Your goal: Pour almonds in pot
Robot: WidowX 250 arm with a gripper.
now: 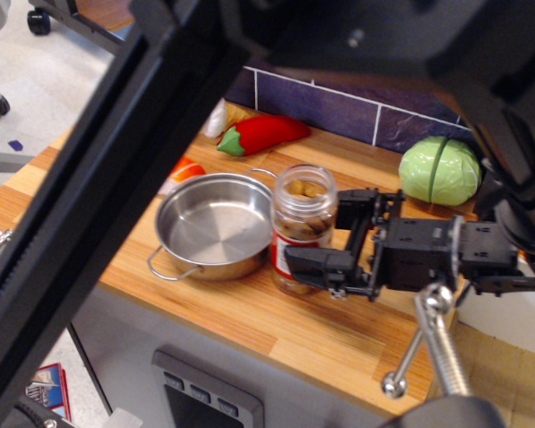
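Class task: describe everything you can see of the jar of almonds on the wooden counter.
The jar of almonds is a clear plastic cylinder standing upright on the wooden counter, with no lid on its open mouth. Brown almonds show through its wall, and a red-and-white label wraps its lower part. Its left side is right up against the rim of the steel pot. The black gripper reaches in from the right with its fingers on either side of the jar; whether they are pressing on it cannot be told.
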